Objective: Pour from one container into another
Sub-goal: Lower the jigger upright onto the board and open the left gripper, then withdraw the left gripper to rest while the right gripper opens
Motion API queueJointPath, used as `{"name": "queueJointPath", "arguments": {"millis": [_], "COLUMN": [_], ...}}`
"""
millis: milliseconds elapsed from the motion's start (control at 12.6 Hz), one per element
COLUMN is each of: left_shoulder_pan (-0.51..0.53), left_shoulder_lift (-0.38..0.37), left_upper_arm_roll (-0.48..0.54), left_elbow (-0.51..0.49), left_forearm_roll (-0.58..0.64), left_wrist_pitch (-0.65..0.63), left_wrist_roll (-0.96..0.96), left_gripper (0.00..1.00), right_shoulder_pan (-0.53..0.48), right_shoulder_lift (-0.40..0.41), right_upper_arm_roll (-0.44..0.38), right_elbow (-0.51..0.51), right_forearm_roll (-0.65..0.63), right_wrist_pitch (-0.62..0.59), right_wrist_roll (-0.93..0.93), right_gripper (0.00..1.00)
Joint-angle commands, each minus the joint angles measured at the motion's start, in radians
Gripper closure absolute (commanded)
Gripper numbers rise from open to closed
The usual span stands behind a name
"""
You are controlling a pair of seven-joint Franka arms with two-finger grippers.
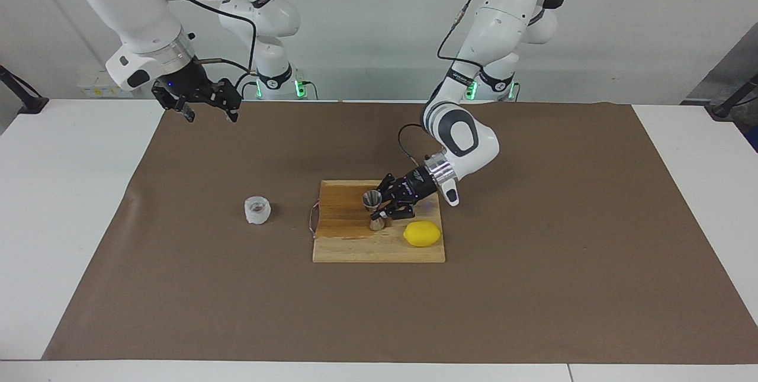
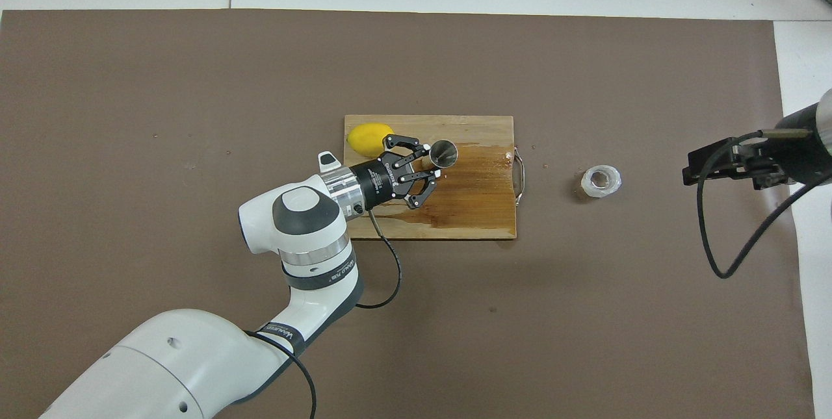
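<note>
The right gripper (image 1: 203, 111) waits raised over the brown mat's (image 1: 533, 222) right edge, fingers spread and empty. The left gripper (image 1: 382, 211) is low over the wooden cutting board (image 1: 379, 249), fingers pinching the upright metal jigger (image 1: 373, 207) at its waist. The arm's lettering is too small to read. A lemon (image 1: 422, 234) lies beside the jigger on the board. The plastic cup (image 1: 257, 209) stands on the mat toward the right arm's end, apart from the board.

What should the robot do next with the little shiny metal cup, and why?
Probably let go of the jigger and back away. The left pincer is at its narrow waist, and it looks upright on the wooden board beside the lemon. The plastic cup sits on the mat toward the right arm's end. The right pincer waits, raised.
</note>
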Motion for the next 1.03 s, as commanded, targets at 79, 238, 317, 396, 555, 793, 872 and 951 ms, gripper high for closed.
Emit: {"name": "queueJointPath", "arguments": {"millis": [79, 238, 317, 396, 555, 793, 872, 951], "left_shoulder_pan": [0.008, 0.008, 0.008, 0.009, 0.017, 0.029, 0.035, 0.038], "left_shoulder_lift": [0.0, -0.002, -0.005, -0.01, -0.017, -0.02, -0.026, -0.036], "left_upper_arm_roll": [-0.011, -0.008, -0.008, -0.008, -0.005, -0.003, -0.003, -0.002], "left_elbow": [-0.002, -0.002, 0.001, 0.001, -0.004, -0.007, -0.007, -0.01], "left_forearm_roll": [-0.021, -0.017, -0.004, 0.032, 0.136, 0.285, 0.328, 0.37], "left_wrist_pitch": [0.02, 0.031, 0.055, 0.075, 0.083, 0.082, 0.08, 0.08], "left_wrist_roll": [0.025, 0.027, 0.027, 0.024, 0.019, 0.016, 0.016, 0.014], "left_gripper": [0.0, 0.0, 0.0, 0.0, 0.0, 0.0, 0.0, 0.0], "right_shoulder_pan": [-0.009, -0.007, -0.007, -0.009, -0.007, -0.009, -0.007, -0.007], "right_shoulder_lift": [-0.004, -0.004, -0.004, -0.004, -0.004, -0.004, -0.004, -0.004], "right_upper_arm_roll": [0.003, 0.003, 0.003, 0.003, 0.003, 0.003, 0.003, 0.003], "right_elbow": [-0.003, -0.005, -0.005, -0.005, -0.005, -0.005, -0.003, -0.003], "right_forearm_roll": [0.016, 0.016, 0.016, 0.016, 0.016, 0.016, 0.016, 0.016], "right_wrist_pitch": [-0.002, -0.002, -0.002, -0.002, -0.002, -0.002, -0.002, -0.002], "right_wrist_roll": [-0.004, -0.005, -0.004, -0.005, -0.005, -0.004, -0.005, -0.005], "right_gripper": [0.0, 0.0, 0.0, 0.0, 0.0, 0.0, 0.0, 0.0]}}
